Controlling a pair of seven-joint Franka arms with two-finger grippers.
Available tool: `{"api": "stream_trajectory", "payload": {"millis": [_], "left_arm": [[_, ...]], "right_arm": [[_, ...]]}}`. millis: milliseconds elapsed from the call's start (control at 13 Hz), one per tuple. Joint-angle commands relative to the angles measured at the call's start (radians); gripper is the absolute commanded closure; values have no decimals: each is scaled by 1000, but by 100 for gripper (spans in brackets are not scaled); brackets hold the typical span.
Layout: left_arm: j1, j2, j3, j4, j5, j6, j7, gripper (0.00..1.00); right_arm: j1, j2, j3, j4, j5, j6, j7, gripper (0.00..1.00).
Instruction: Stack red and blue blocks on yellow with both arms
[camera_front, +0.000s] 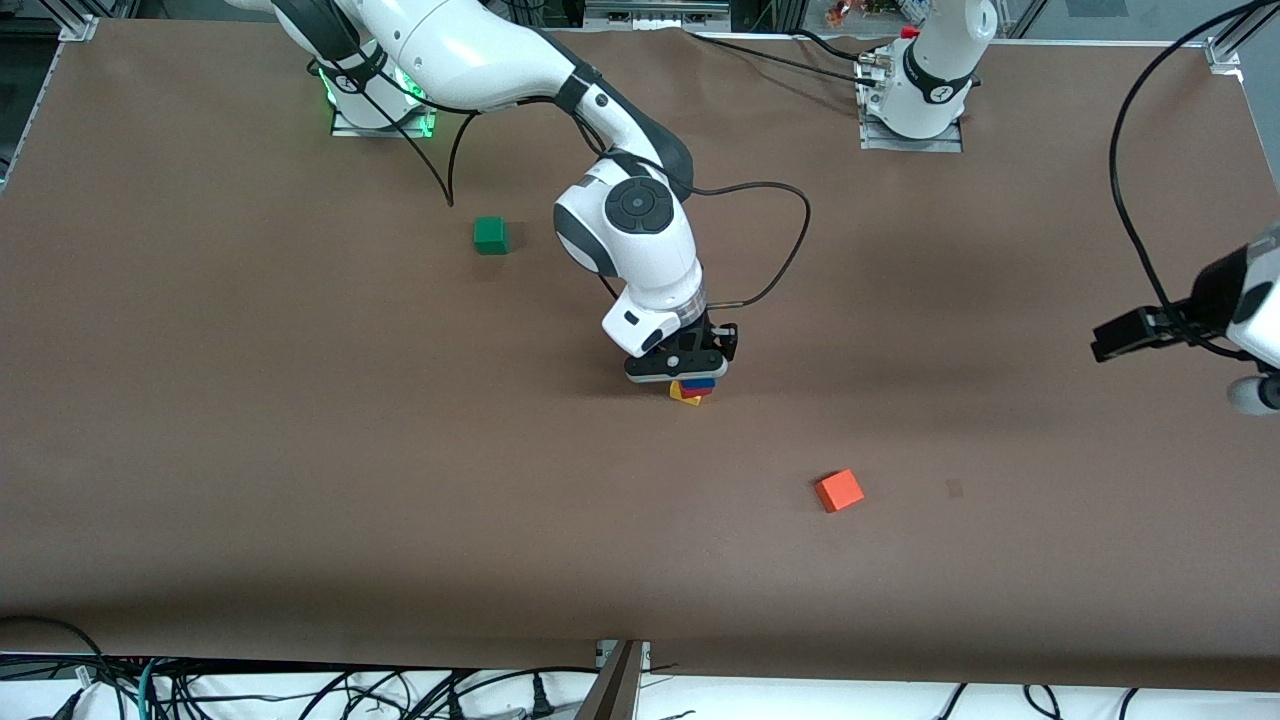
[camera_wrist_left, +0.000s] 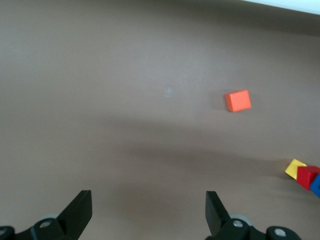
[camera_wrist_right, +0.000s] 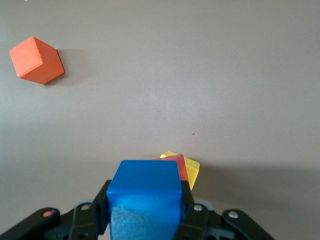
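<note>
The blue block (camera_wrist_right: 145, 200) is held over the red block (camera_wrist_right: 176, 165), which sits on the yellow block (camera_wrist_right: 191, 172), mid-counter.

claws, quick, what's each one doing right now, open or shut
Right claw: shut on the blue block, over the red block and yellow block.
Left claw: open, holding nothing, moving over bare table.

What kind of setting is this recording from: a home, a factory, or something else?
Most likely a robotics lab bench: two white Franka arms bolted to a table covered in brown paper, aluminium framing at its corners, loose cables along the edge, and only small coloured cubes, such as the green cube, as props.
</note>
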Motion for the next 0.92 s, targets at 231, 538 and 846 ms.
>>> {"api": "stream_trajectory", "payload": {"millis": [231, 538, 846], "left_arm": [[27, -217, 0, -331, -43, 139, 87, 0], [18, -188, -3, -319, -42, 141, 93, 0], [27, -169, -5, -296, -43, 141, 96, 0]], "right_arm": [[8, 15, -4, 45, -15, -37, 0, 53], [8, 10, -4, 45, -14, -73, 0, 53], [8, 12, -2, 47, -14, -63, 2, 34]]}}
